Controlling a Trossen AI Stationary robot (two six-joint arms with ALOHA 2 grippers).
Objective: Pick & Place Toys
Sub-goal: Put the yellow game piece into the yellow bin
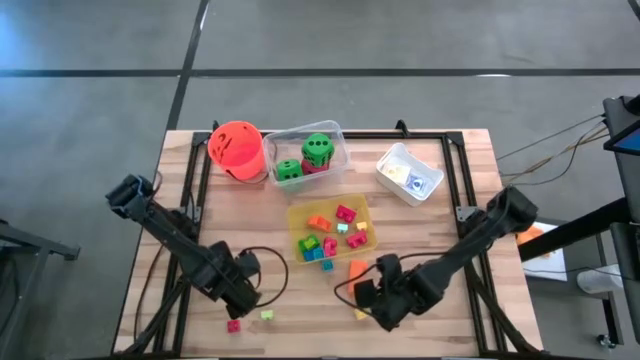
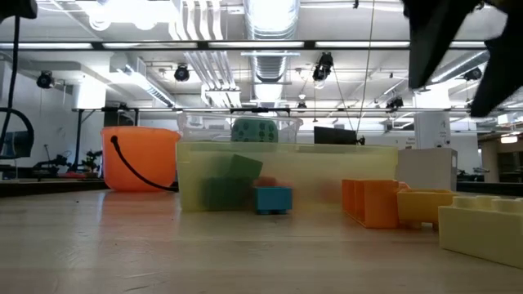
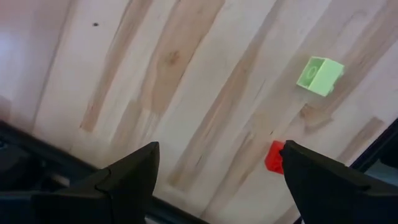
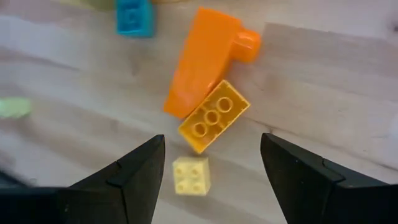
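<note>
the right tool [image 4: 211, 165] hangs low over the front of the wooden tabletop [image 1: 440, 240] with its fingers spread apart, holding nothing. under it lie three toys: a pale yellow block [image 4: 191, 176] right between the fingers, a darker yellow block [image 4: 213, 116] just past it, and an orange slanted block [image 4: 202, 59] touching that one. a small blue block [image 4: 134, 17] sits a bit farther off, next to the yellow tray [image 1: 332, 205].

the left tool [image 3: 217, 171] is on the other side, near the front edge, and its fingers are spread wide too (nothing in them). close by on the wood are a light green block [image 3: 319, 75] and a little red block [image 3: 274, 155], a bit apart from each other.

the yellow tray in the middle holds a heap of small blocks [image 1: 332, 232] in red, pink, green, orange and blue. behind it a clear tray [image 1: 338, 133] holds a big green die [image 1: 317, 149] and a smaller green toy [image 1: 288, 170]. an orange bucket [image 1: 236, 150] stands just beside the clear tray, and a white tray [image 1: 395, 160] sits off toward the right arm's side.
</note>
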